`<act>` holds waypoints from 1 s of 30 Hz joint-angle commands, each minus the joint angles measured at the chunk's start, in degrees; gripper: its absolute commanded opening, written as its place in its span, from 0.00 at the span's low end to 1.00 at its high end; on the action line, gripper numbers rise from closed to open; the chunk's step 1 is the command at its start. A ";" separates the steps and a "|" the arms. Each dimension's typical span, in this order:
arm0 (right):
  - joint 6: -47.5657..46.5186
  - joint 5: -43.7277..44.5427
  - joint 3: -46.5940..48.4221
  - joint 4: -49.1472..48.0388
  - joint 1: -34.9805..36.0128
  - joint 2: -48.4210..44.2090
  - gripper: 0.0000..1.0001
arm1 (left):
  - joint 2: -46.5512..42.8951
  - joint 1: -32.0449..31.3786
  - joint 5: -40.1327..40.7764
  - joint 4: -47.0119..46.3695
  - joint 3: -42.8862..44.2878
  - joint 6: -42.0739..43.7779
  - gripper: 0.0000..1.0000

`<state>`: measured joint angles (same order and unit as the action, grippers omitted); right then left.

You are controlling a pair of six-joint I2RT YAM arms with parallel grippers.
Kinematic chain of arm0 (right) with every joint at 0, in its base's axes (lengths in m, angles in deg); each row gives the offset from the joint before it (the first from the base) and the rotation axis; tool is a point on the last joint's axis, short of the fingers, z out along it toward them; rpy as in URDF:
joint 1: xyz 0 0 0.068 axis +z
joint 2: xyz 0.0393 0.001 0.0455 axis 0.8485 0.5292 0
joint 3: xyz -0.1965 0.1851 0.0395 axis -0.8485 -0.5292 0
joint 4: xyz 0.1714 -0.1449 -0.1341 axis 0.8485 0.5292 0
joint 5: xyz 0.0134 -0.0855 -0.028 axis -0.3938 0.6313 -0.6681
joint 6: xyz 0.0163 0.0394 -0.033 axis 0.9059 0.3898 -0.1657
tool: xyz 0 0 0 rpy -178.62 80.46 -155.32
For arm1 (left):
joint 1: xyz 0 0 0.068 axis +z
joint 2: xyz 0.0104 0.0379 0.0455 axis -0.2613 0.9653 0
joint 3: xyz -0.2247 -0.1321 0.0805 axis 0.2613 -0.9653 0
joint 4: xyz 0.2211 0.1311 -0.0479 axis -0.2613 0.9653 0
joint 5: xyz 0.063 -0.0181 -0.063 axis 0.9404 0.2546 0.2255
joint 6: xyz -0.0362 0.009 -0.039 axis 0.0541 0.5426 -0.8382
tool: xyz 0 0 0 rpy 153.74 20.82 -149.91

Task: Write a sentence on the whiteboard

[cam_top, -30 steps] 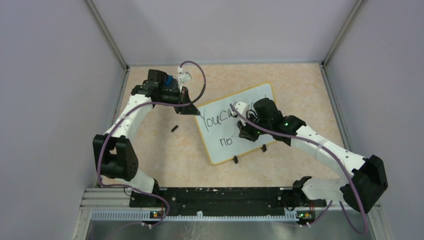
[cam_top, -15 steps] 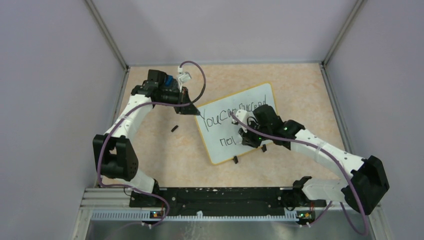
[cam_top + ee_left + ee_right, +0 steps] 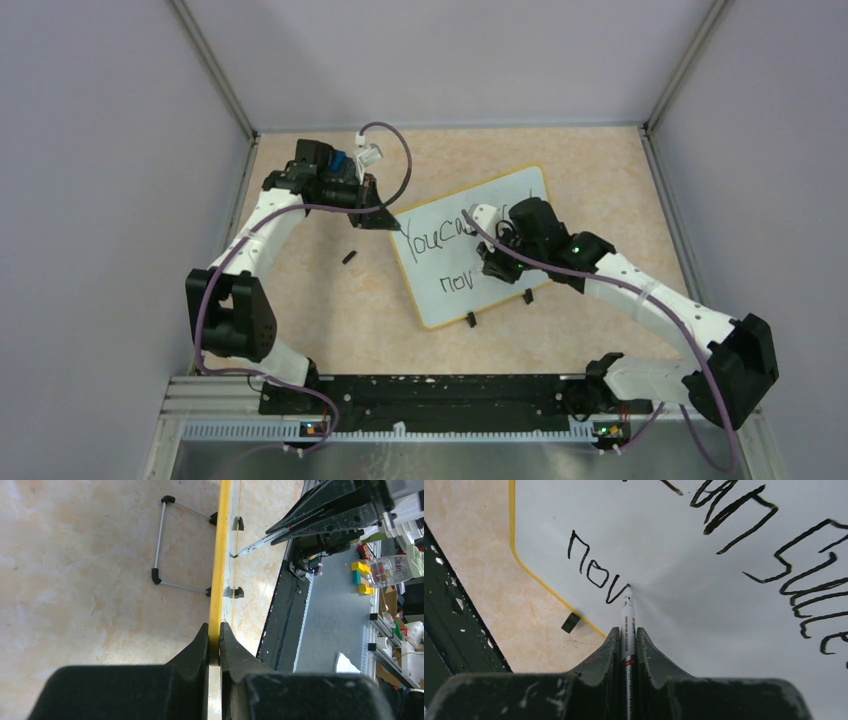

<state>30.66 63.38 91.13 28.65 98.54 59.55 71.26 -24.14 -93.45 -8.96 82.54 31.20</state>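
Two pairs of fingers are engaged. The left fingers [image 3: 197, 650] are clenched on the yellow rim [image 3: 218, 555] at the left corner of the whiteboard [image 3: 440, 300], which sits right of centre on the worktop [image 3: 330, 300]. The right fingers [image 3: 606, 650] clamp a marker [image 3: 626, 625], its tip touching the board after "nov", the lower line of the sentence [image 3: 594, 572].

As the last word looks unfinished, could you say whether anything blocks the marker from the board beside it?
Nothing visible does: the marker, held in the right gripper, touches the whiteboard just after "nov", with bare board beyond. The left gripper clamps its yellow rim.
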 commanded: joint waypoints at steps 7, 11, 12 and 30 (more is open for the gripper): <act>-1.54 2.25 2.80 -2.26 -0.76 0.36 0.00 | -0.10 -1.03 2.12 0.98 -1.60 3.52 0.00; -2.11 2.24 0.80 -1.57 -0.74 -0.25 0.00 | -0.07 -1.03 2.17 1.08 -1.56 3.67 0.00; -2.21 2.30 0.25 -1.43 -0.76 -0.46 0.00 | -0.11 -1.03 2.24 1.12 -1.60 3.69 0.00; -2.59 4.07 -1.23 -0.99 -1.86 -1.77 0.00 | 0.04 -1.03 2.34 1.23 -1.69 3.87 0.00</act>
<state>29.17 63.77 87.87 29.72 98.23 58.43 71.26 -24.14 -93.40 -8.94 82.52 31.22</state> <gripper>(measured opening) 0.105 0.106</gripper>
